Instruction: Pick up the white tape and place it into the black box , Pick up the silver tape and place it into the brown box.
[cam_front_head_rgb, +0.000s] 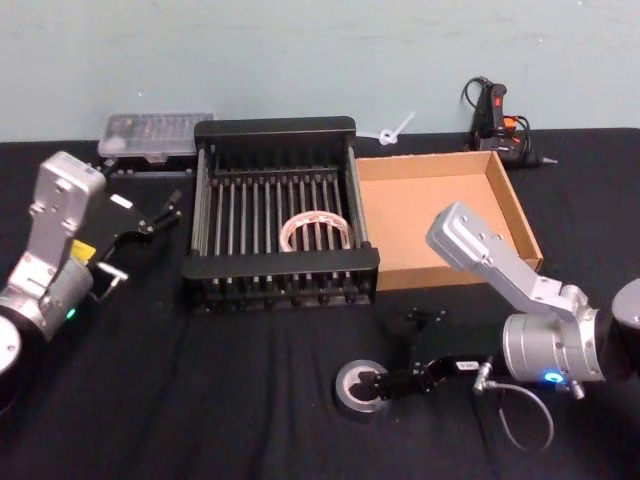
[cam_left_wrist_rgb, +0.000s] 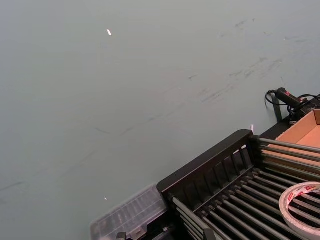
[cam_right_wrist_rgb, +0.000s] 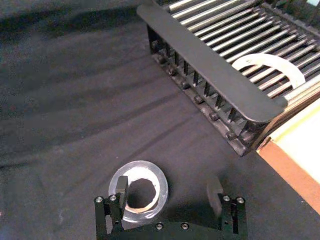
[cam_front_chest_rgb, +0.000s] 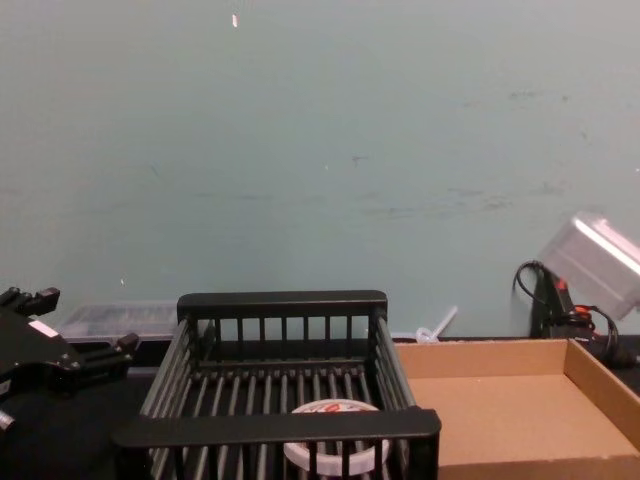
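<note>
Silver tape (cam_front_head_rgb: 362, 384): flat on the tabletop (cam_front_head_rgb: 250, 400), near the black box (cam_front_head_rgb: 280, 270); right end effector (cam_front_head_rgb: 392, 352) open, one finger above the roll. White tape (cam_front_head_rgb: 316, 232): inside the black box. Left end effector (cam_front_head_rgb: 160, 215): open, parked left of the box.

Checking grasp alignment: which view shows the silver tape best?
Right wrist view: the silver tape lies flat on the black cloth, with the open right pincer above it, one finger over its rim. The head view shows the roll smaller, partly covered by the pincer.
</note>
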